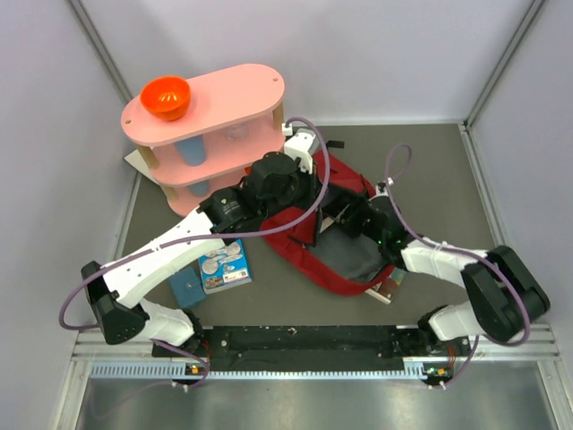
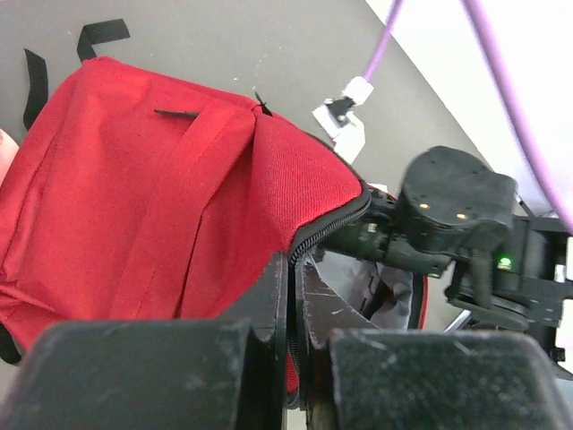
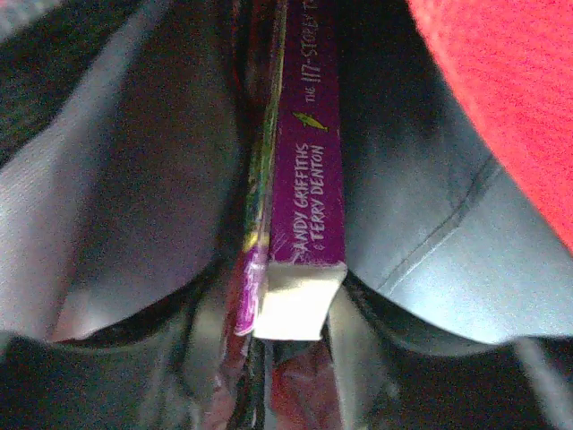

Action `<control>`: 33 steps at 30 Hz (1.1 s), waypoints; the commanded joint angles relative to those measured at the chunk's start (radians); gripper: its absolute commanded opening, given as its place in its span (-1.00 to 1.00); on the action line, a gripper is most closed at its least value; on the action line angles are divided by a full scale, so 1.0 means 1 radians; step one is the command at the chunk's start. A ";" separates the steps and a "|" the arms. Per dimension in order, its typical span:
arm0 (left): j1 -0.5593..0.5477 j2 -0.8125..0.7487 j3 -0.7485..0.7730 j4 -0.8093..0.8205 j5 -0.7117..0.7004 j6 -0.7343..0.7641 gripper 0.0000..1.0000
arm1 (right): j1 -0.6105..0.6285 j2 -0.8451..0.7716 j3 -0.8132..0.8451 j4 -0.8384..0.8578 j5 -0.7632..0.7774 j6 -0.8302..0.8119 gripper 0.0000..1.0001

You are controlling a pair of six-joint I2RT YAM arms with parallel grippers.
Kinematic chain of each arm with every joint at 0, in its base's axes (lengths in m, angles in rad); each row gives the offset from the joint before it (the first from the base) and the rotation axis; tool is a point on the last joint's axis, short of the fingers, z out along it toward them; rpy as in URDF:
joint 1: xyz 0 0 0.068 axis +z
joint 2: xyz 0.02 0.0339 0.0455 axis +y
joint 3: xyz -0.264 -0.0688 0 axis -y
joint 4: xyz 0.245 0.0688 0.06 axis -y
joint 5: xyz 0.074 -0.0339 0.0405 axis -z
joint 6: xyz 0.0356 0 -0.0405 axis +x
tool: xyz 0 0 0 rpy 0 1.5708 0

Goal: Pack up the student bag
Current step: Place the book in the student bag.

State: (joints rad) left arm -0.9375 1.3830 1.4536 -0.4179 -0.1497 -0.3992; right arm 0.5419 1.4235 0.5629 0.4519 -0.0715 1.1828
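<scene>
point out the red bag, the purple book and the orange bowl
red bag (image 2: 134,206), left wrist view, outer fabric
purple book (image 3: 313,179), right wrist view, spine
orange bowl (image 1: 166,97), top external view, inside

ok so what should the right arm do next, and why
Probably draw the right tool straight back out of the bag: the purple book already sits deep inside, and the left tool pinches the zip edge, holding the mouth open.
</scene>
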 commanded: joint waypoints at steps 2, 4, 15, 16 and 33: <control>0.012 -0.055 -0.013 0.079 0.001 -0.013 -1.00 | 0.010 -0.091 -0.029 -0.007 0.061 -0.032 -0.47; 0.014 -0.056 -0.013 0.083 0.007 -0.015 -1.00 | 0.010 -0.054 0.012 -0.001 0.030 -0.043 -0.70; 0.016 -0.053 -0.024 0.070 0.012 -0.020 -1.00 | 0.015 0.072 0.037 0.095 0.017 -0.015 -0.65; 0.014 -0.053 -0.025 0.065 0.007 -0.018 -1.00 | 0.013 0.016 0.022 0.068 0.035 -0.028 -0.34; 0.088 -0.107 -0.194 0.039 0.102 0.000 -0.80 | 0.009 -0.880 -0.100 -0.804 0.389 -0.210 0.39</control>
State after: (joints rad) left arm -0.8635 1.3319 1.3003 -0.4110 -0.1486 -0.4137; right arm 0.5472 0.6640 0.4652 -0.1062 0.1562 0.9974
